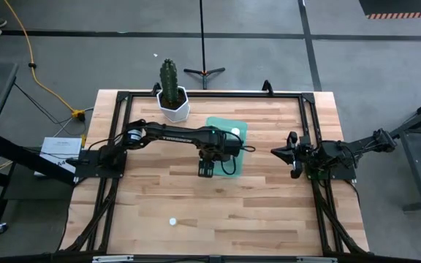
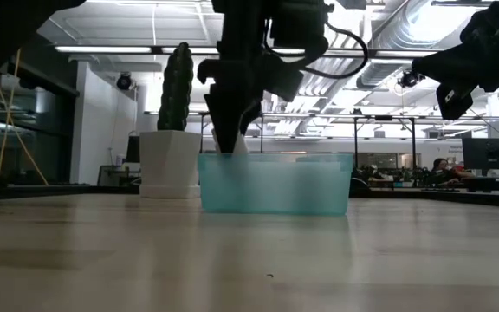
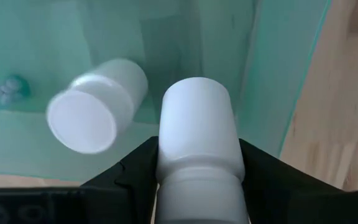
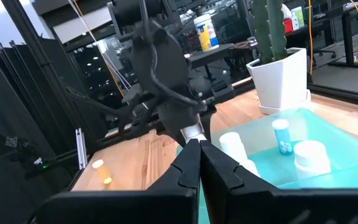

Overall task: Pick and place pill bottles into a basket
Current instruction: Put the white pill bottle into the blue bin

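The teal-green tray [image 1: 240,126] lies at the table's middle and also shows in the low view [image 2: 301,186]. My left gripper [image 1: 212,155] points down into its near left part, shut on a white pill bottle [image 3: 197,137]. Another white bottle [image 3: 95,106] lies on its side on the tray floor. One more bottle [image 1: 234,132] sits at the tray's far side. A lone orange bottle with a white cap [image 1: 172,220] stands on the table near the front edge. My right gripper [image 4: 197,152] is shut and empty, raised at the table's right [image 1: 287,153]. My left gripper pinches the bottle's two sides [image 3: 166,171] between its two fingers [image 3: 135,174]. The fingers come from above, pointing down, and the bottle lies along them with its free end [image 3: 194,93] down in the tray. Whether that end touches the tray floor cannot be told.
A white hexagonal pot with a cactus [image 1: 172,101] stands just beyond the tray's far left corner. A small white-capped blue bottle [image 4: 280,134] lies in the tray. A black frame [image 1: 210,93] runs around the table's edges. Bare wood lies in front of the tray.
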Motion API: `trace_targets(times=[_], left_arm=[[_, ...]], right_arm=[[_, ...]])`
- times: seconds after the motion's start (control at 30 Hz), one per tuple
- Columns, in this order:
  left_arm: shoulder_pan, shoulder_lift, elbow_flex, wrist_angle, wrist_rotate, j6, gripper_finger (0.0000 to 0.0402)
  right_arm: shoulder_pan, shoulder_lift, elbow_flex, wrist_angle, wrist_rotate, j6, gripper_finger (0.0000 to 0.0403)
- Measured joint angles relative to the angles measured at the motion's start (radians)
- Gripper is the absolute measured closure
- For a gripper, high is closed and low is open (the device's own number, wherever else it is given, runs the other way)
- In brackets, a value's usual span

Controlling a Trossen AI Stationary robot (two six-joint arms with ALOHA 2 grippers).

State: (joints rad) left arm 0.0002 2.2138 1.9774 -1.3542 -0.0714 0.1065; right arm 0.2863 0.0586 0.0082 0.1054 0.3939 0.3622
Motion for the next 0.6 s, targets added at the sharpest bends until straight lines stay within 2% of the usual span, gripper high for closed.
trace_targets(times=[0.17, 0.43, 0.6], left_arm=[[0.0, -0.001, 0.0, 0.021, -0.002, 0.002, 0.0167], [0.0, -0.001, 0.0, 0.02, 0.016, 0.002, 0.0169], [0.0, -0.001, 0.0, 0.02, 0.017, 0.003, 0.0145]], right_arm=[[0.0, 0.0, 0.0, 0.0, 0.0, 0.0, 0.0402], [0.0, 0.0, 0.0, 0.0, 0.0, 0.0, 0.0402], [0.0, 0.0, 0.0, 0.0, 0.0, 0.0, 0.0402]])
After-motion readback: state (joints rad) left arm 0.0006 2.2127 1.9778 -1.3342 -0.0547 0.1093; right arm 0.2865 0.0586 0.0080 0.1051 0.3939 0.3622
